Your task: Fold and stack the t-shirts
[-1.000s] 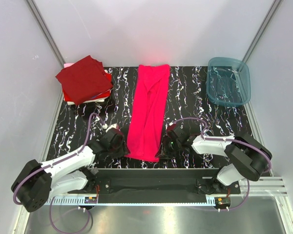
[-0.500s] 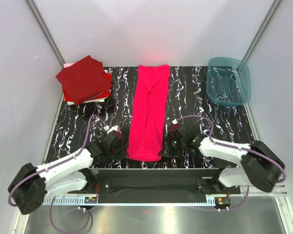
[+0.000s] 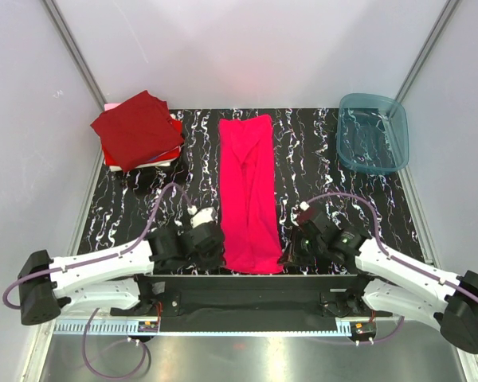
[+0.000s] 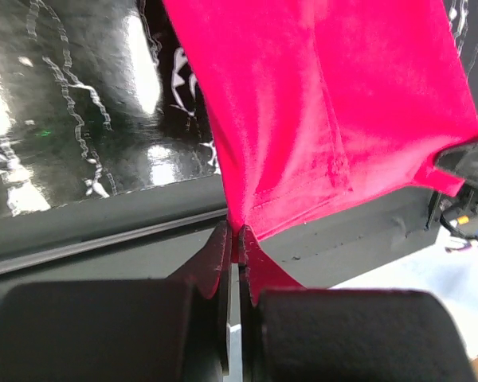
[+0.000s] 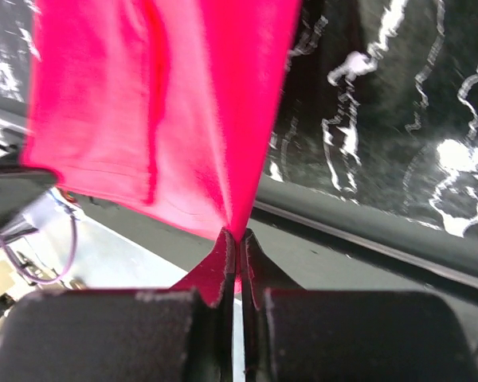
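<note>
Left wrist view: the left gripper pinches one near hem corner of the magenta t-shirt. The right gripper pinches the other, probably to lift the hem evenly for folding.

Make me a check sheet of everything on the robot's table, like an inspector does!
Surface: black marbled table, glossy.
Job's things: pink shirt lying in a long strip down the middle; folded stack at the far left, maroon on top.
Clutter: teal bin in the far right corner.
Grippers: left gripper shut on one near corner of the pink shirt; right gripper shut on the other.
Cables: purple cables loop over each arm, off the shirt.
Surroundings: white walls; nothing else seen.
</note>
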